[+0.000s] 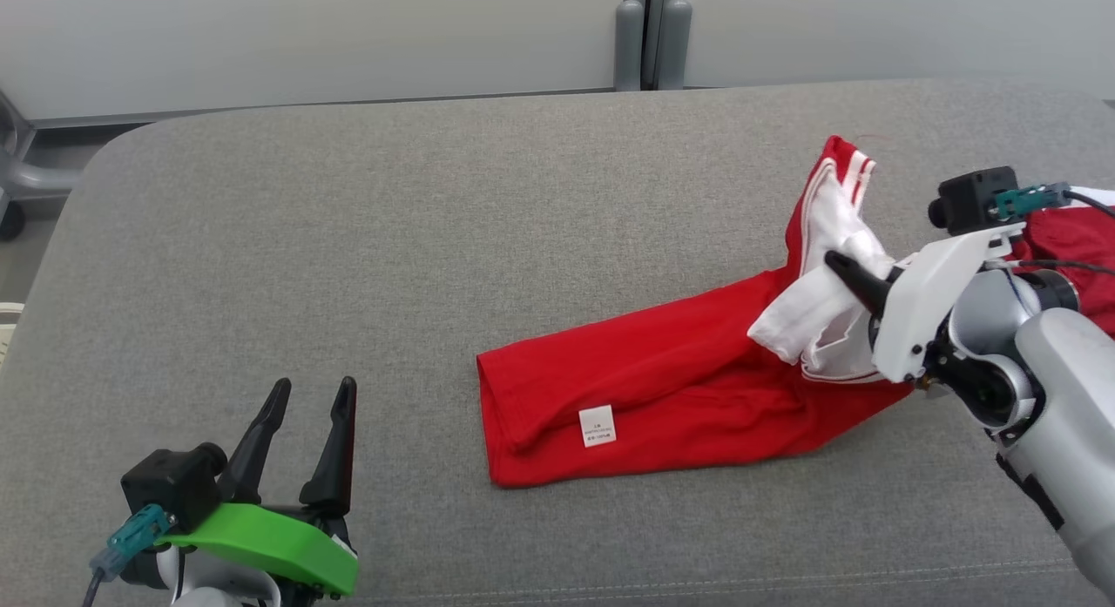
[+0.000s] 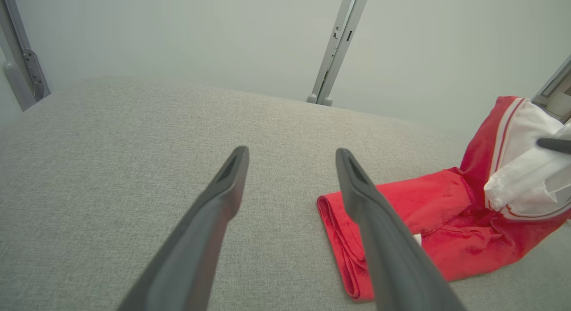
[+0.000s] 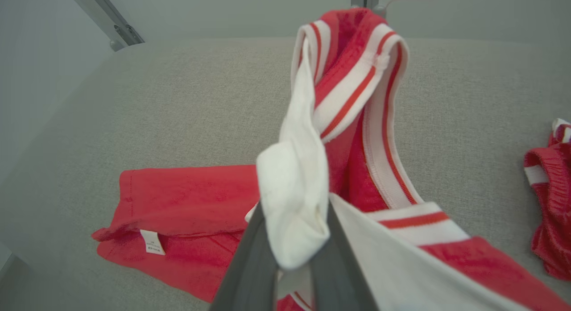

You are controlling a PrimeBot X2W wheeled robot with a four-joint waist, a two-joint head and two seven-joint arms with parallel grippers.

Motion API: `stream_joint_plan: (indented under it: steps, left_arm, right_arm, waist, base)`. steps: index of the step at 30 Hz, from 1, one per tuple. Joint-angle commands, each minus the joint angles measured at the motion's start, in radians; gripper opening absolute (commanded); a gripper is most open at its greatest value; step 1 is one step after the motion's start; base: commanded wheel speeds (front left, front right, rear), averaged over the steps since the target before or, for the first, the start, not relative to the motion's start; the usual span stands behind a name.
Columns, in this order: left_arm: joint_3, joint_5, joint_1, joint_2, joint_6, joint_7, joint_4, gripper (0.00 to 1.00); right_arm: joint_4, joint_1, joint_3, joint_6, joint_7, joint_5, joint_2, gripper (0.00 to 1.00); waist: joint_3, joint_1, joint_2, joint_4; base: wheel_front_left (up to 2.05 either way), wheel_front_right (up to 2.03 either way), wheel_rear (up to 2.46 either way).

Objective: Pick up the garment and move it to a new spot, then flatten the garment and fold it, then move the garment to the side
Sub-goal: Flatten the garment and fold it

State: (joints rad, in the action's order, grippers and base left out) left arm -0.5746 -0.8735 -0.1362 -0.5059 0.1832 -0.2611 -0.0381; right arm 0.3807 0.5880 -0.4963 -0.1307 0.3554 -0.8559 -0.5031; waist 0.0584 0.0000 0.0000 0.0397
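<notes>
The garment (image 1: 662, 381) is red with white, red-striped trim and a small white label (image 1: 598, 425). It lies stretched across the right half of the grey padded table (image 1: 348, 241). My right gripper (image 1: 849, 272) is shut on a bunch of its white fabric, holding that end raised above the table while the red body trails down to the left. In the right wrist view the white fold (image 3: 294, 199) is pinched in the right gripper (image 3: 296, 208). At the lower left my left gripper (image 1: 314, 385) is open, clear of the garment (image 2: 428, 199), which lies to its right.
A second red and white cloth (image 1: 1071, 241) lies at the table's right edge, behind my right wrist, and shows as that cloth (image 3: 548, 190) in the right wrist view. A grey post (image 1: 645, 32) and pale wall panels stand behind the table. The table's left corner is rounded.
</notes>
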Motion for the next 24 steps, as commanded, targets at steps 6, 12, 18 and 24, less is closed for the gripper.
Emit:
stream_joint_plan:
  steps: [6,12,18,24]
  left_arm:
    - [0.016,0.017,0.028,0.02,-0.022,-0.004,-0.007,1.0]
    - [0.016,0.026,0.03,0.04,-0.04,-0.004,-0.018,1.0]
    - [0.007,0.032,0.025,0.052,-0.055,-0.004,-0.03,1.0]
    - [-0.003,0.038,0.013,0.072,-0.072,-0.004,-0.05,1.0]
  right_arm:
    - [-0.058,-0.029,-0.026,0.0,0.067,0.063,0.085,0.0]
    - [-0.037,-0.029,-0.059,0.0,0.1,0.123,0.184,0.0]
    - [0.044,-0.014,-0.073,0.0,0.096,0.171,0.274,0.0]
    - [0.187,0.014,-0.077,0.0,0.063,0.236,0.38,0.0]
  waist:
    - [-0.02,0.0,0.0,0.03]
    - [-0.031,0.0,0.0,0.066]
    - [-0.037,0.0,0.0,0.096]
    - [-0.042,0.0,0.0,0.131]
  base:
    - [0.0,0.0,0.0]
    - [0.0,0.0,0.0]
    - [0.0,0.0,0.0]
    - [0.0,0.0,0.0]
